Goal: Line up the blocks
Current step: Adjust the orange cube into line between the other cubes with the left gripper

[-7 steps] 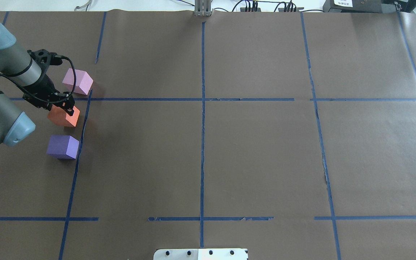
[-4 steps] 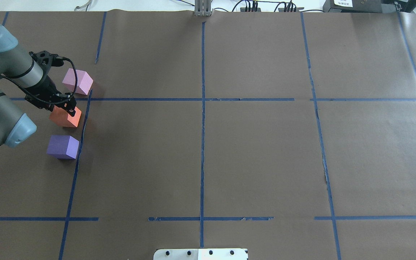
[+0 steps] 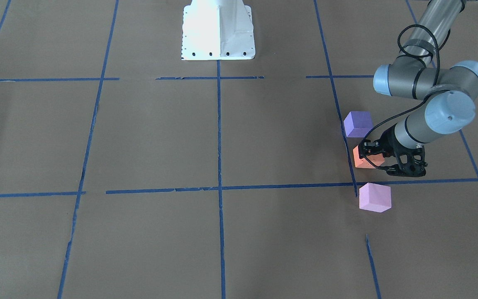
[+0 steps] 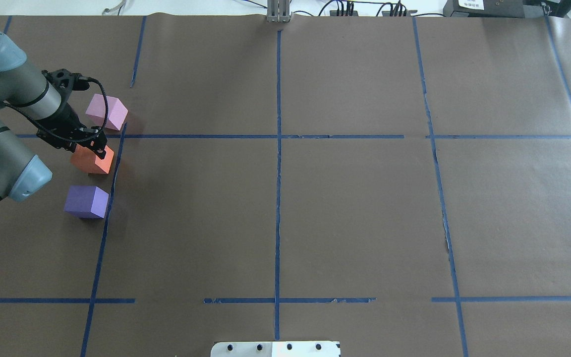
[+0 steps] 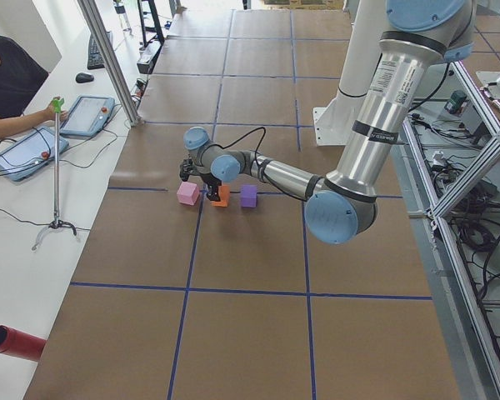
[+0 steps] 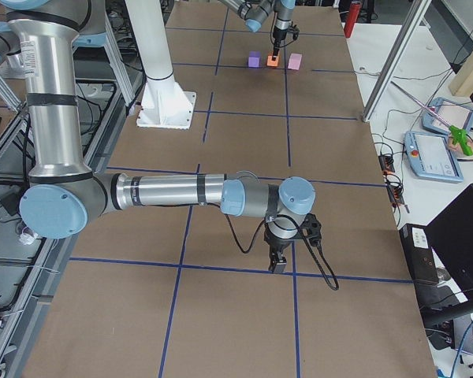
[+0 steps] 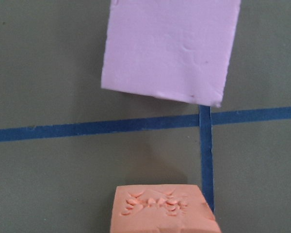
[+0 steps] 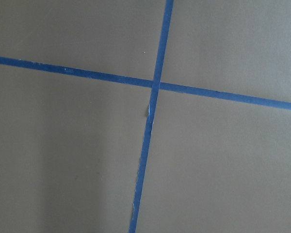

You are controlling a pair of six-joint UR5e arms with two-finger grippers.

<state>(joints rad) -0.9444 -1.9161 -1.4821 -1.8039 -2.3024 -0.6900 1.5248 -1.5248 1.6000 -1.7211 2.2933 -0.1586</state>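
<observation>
Purple block point(image 4: 86, 201), orange block point(image 4: 88, 161) and pink block point(image 4: 108, 112) stand apart along the blue tape line point(image 4: 108, 203). The left gripper point(image 4: 95, 147) looks clamped on the orange block, though the view is coarse: square it with its neighbours before letting go. Right gripper point(image 6: 277, 264): empty; whether open or closed, can't tell.

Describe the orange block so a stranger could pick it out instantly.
On the brown table, find the left gripper. Three foam cubes line a blue tape strip there; the orange block is the middle one, at the gripper, between the pink block and the purple block.
</observation>
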